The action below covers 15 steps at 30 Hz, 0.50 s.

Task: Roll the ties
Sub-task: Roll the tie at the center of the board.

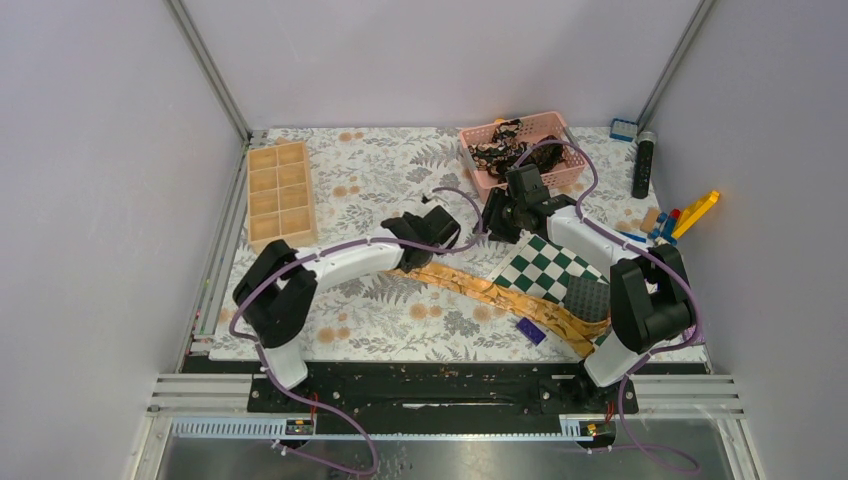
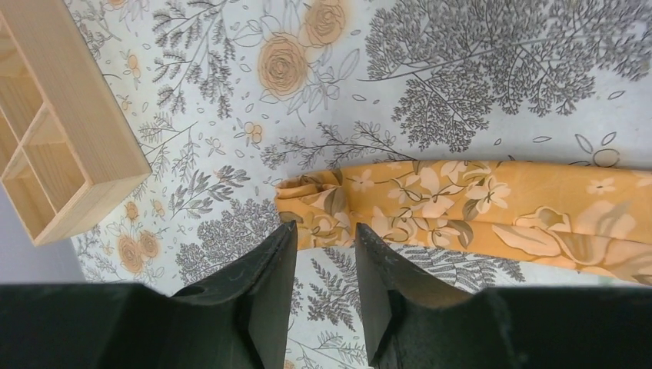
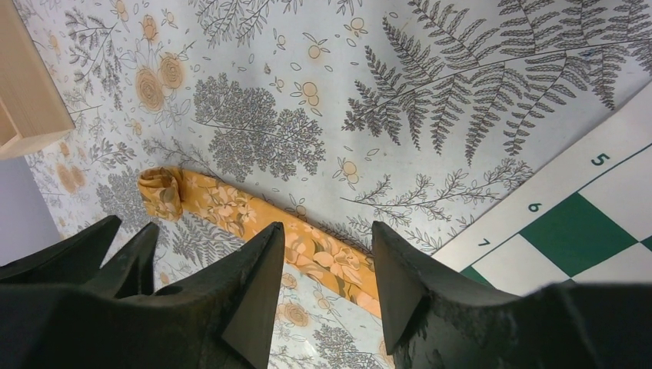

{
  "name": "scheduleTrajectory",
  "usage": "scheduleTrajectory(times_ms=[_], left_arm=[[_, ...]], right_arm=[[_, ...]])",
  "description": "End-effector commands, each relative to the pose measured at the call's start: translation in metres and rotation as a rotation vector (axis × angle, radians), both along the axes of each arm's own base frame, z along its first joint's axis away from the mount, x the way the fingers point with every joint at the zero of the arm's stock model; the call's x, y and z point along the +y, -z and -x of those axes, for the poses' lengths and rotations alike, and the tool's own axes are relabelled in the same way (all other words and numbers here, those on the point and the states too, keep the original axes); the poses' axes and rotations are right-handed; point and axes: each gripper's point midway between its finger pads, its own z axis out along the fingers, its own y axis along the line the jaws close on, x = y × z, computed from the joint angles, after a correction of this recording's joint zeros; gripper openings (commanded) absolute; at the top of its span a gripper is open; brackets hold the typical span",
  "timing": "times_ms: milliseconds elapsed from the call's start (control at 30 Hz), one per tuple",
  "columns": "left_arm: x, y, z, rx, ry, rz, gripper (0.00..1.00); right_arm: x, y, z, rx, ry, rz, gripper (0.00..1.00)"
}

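Left claw (image 2: 324, 234) narrowly parted at folded end of golden tie (image 2: 477, 207), right claw (image 3: 327, 231) spread wider, empty

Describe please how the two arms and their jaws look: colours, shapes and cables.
Both the left arm and the right arm have smooth white links between bulky black joint housings. A thin purple cable runs along each arm. The jaws are matte black wedges tapering to blunt tips. I see no markings.

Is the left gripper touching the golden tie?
No: in the left wrist view the left gripper hovers over the golden tie at its folded end.
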Motion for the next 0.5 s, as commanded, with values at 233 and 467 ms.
scheduleTrajectory(times_ms=[233,467], left_arm=[[0.040,-0.054,-0.027,-0.095,-0.254,0.513,0.37],[0.083,-0.044,-0.025,-0.123,-0.416,0.725,0.37]], right_arm=[[0.067,-0.026,-0.004,-0.003,-0.075,-0.256,0.60],[0.131,-0.039,0.003,-0.048,-0.302,-0.224,0.57]])
